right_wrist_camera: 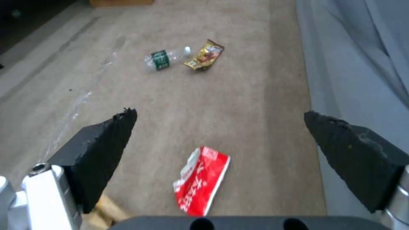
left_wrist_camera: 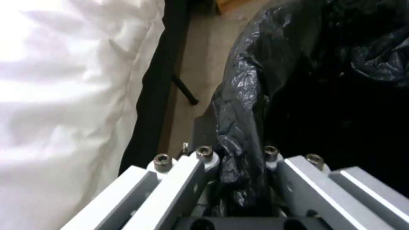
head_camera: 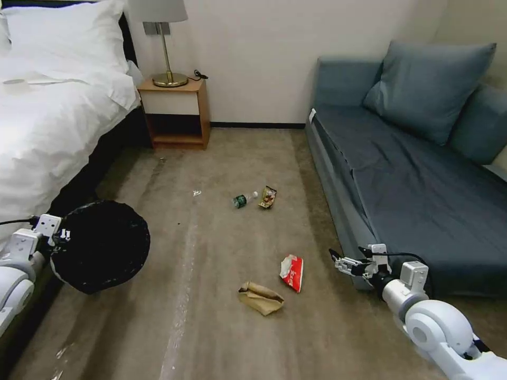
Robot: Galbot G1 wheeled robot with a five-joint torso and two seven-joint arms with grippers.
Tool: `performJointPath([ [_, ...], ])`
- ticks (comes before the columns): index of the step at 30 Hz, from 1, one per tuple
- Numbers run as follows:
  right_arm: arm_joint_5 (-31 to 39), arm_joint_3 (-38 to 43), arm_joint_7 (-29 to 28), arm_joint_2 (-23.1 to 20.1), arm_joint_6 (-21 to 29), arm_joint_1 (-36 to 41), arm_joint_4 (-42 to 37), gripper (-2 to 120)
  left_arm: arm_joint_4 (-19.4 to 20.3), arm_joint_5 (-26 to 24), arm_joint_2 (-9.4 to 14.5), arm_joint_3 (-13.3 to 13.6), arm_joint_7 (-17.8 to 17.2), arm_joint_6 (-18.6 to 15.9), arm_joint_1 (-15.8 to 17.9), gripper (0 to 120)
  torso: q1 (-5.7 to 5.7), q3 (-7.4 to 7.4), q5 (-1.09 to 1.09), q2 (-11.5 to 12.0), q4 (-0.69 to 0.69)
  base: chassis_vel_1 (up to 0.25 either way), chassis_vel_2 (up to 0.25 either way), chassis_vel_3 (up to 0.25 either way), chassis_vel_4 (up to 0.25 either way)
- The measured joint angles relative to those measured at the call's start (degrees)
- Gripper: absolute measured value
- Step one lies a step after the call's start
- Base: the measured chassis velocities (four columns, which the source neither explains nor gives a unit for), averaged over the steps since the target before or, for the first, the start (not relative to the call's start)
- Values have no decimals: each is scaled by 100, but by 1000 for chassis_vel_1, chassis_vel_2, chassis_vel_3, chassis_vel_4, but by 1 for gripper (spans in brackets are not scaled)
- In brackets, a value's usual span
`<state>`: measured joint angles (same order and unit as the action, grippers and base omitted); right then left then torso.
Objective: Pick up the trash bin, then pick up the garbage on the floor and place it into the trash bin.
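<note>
My left gripper point(head_camera: 66, 236) clamps the trash bin point(head_camera: 103, 245) rim | my right gripper point(right_wrist_camera: 219, 140) hangs spread wide above the red-and-white wrapper point(right_wrist_camera: 201, 179) | best descend straight, centred.

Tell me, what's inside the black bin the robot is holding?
The trash bin, gripped at its rim by the left claw, shows only crinkly black bag inside. Its bottom is too dark to see. All four litter pieces lie on the floor.

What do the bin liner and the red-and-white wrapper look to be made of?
The trash bin liner looks like thin glossy black plastic film, judging by its crinkles and sheen. The red-and-white wrapper seems printed paper or thin plastic, creased and flattened; which one is unclear.
</note>
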<state>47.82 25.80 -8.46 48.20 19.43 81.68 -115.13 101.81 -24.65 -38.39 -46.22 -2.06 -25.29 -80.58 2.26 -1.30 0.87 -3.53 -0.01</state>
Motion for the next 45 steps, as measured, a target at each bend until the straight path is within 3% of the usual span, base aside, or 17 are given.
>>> performJointPath([
  [21, -185, -244, -7, -1, 51, -25, 83, 100, 85, 34, -80, -144, 82, 115, -171, 4, 0, 0, 0, 0, -2, -138, 135, 140, -143],
  [29, -128, -813, -3, -152, 489, -420, 165, 100, 246, 37, -116, -433, 157, 238, -477, 4, -1, 1, 0, 0, 1, -38, 39, 46, -35],
  [38, -153, -1284, 304, -392, 966, -638, 302, 100, 343, 120, -140, -398, 297, 340, -468, 4, 0, 1, 0, 0, -3, 0, 0, 0, 0],
  [42, -165, -1672, 455, -644, 1100, -837, 518, 100, 435, 254, -181, -323, 342, 342, -487, 4, 0, 1, -1, 0, 1, 0, 0, 0, 0],
  [45, -156, -2104, 587, -851, 1162, -1139, 747, 100, 605, 392, -222, -299, 359, 333, -578, 4, 0, 1, 1, 0, -4, 0, 0, 0, 0],
])
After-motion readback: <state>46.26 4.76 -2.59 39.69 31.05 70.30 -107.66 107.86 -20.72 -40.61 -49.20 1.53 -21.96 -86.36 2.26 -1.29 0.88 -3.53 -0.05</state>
